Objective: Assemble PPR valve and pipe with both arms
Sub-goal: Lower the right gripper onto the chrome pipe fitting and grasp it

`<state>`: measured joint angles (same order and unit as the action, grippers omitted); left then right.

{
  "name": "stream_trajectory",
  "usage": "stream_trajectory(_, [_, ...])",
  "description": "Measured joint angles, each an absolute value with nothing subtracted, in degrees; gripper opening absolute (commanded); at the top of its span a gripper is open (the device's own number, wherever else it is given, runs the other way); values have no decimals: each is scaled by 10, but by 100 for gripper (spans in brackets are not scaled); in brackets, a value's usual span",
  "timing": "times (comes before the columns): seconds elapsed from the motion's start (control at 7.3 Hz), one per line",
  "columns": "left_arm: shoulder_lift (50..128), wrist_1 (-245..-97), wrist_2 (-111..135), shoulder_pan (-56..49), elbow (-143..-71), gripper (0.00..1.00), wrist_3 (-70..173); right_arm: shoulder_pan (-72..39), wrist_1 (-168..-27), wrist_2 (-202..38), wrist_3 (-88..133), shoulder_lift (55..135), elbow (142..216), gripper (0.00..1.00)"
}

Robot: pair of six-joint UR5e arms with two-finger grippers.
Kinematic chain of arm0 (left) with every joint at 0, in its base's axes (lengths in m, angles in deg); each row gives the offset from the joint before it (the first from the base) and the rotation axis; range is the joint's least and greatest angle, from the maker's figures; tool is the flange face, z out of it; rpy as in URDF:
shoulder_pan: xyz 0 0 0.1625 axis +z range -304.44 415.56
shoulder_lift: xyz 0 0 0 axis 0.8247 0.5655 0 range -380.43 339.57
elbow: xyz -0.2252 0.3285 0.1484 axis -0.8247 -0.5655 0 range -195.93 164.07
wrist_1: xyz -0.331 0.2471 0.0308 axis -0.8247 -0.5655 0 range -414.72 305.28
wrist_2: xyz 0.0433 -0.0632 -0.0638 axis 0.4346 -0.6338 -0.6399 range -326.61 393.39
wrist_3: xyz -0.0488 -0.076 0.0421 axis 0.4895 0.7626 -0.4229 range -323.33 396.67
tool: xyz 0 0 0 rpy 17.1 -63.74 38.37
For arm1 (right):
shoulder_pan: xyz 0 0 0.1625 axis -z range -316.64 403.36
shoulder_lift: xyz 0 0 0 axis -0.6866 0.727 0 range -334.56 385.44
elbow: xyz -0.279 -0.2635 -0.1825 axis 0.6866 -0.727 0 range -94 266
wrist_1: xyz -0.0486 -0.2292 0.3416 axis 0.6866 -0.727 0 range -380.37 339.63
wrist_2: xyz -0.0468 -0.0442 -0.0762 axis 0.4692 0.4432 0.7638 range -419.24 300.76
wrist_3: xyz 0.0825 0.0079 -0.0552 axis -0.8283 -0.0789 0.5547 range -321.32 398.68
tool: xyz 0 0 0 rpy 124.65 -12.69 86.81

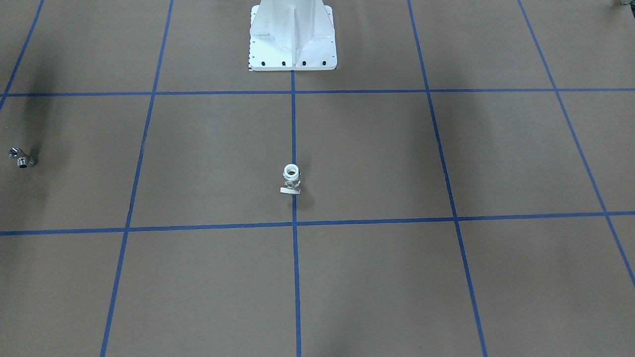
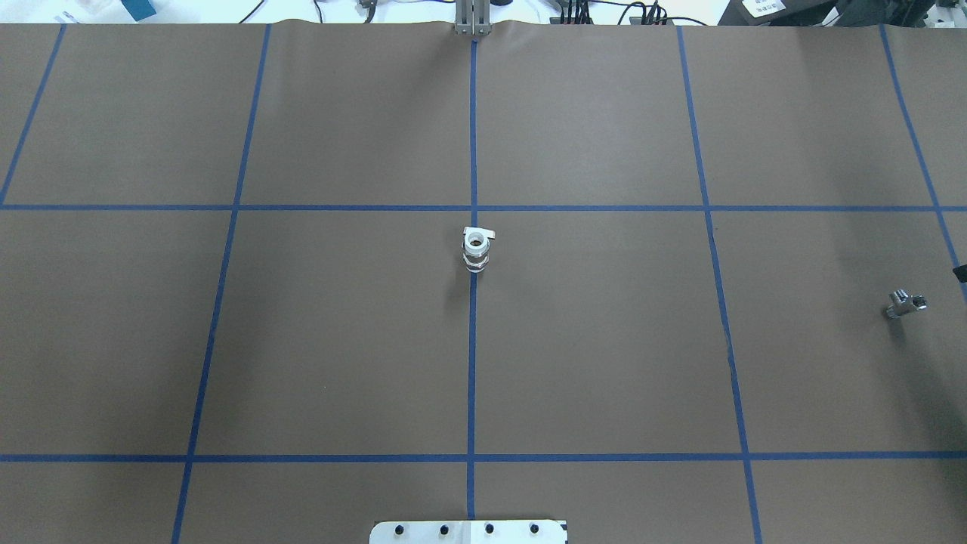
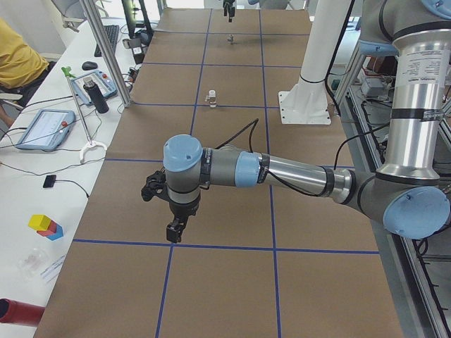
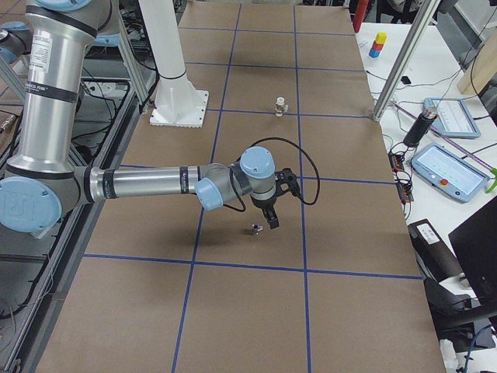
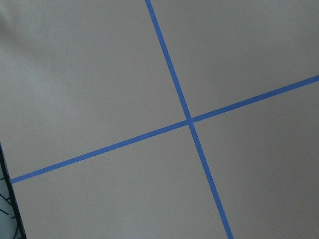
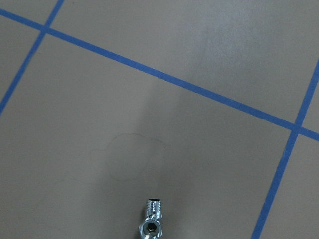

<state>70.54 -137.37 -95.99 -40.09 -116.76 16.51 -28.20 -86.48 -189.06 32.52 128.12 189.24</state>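
Observation:
The PPR valve (image 1: 291,179) stands upright on the table's centre line, white ring on top; it also shows in the overhead view (image 2: 476,249). The pipe (image 1: 21,157), a small chrome elbow, lies far out on the robot's right side (image 2: 904,304). My right gripper (image 4: 272,220) hangs well above the pipe (image 4: 253,229); the right wrist view shows the pipe (image 6: 152,224) at its bottom edge. My left gripper (image 3: 174,229) hovers over bare table far from the valve (image 3: 211,98). Both grippers show only in side views, so I cannot tell whether they are open.
The white pedestal base (image 1: 292,39) stands at the robot's side of the table. Blue tape lines (image 5: 189,121) grid the brown surface. A bench with tablets (image 3: 44,128), a bottle and blocks runs along the operators' side, where a person in yellow (image 3: 14,56) sits.

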Motion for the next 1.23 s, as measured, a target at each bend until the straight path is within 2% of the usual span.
stream_trajectory(0.41, [704, -1374, -960, -401, -1179, 100, 168, -211, -756, -1854, 222, 1280, 1838, 99])
stream_trajectory(0.55, [704, -1373, -960, -400, -1181, 100, 169, -199, -733, -1853, 202, 1279, 1823, 88])
stream_trajectory(0.69, [704, -1373, -960, -400, -1183, 100, 169, -192, -723, -1854, 194, 1279, 1817, 72])
stream_trajectory(1.1, [704, -1373, -960, -401, -1185, 100, 170, -176, -717, -1856, 191, 1279, 1813, 71])
stream_trajectory(1.23, [704, -1373, -960, -401, -1185, 100, 170, -173, -718, -1855, 191, 1279, 1813, 66])
